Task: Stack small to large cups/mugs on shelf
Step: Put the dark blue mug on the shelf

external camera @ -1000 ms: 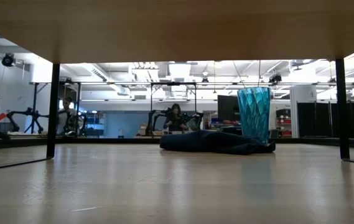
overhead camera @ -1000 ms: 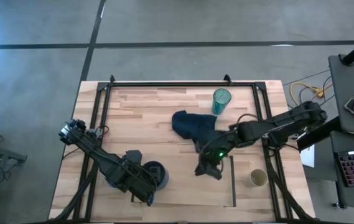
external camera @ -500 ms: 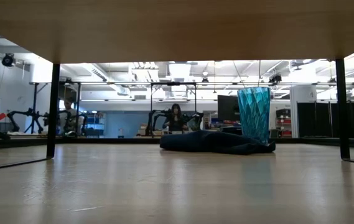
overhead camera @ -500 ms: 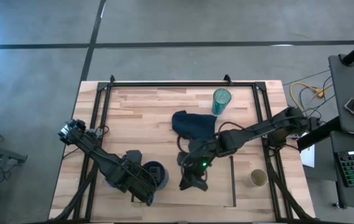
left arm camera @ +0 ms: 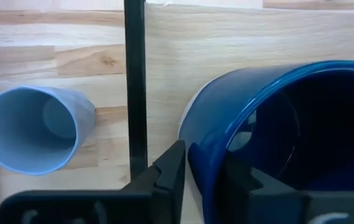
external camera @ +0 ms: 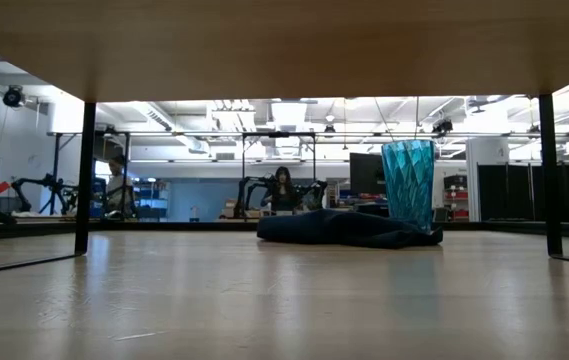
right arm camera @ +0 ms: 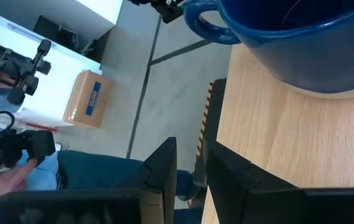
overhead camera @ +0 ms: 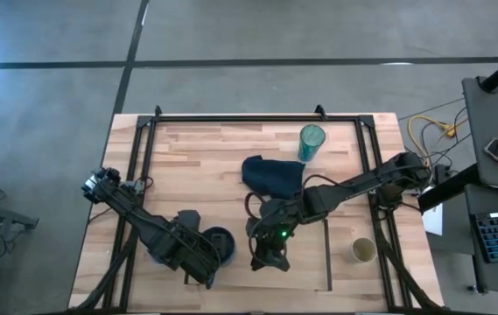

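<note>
Two hands work near the dark blue mug (overhead camera: 218,246) on the shelf (overhead camera: 314,282): the left hand (left arm camera: 201,180) straddles its rim, fingers narrowly parted; the right hand (overhead camera: 267,260), beside it, shows a narrow gap and holds nothing.

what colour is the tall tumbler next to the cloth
Translucent teal: the tumbler shows best in the low view, standing upright by the dark blue cloth.
</note>
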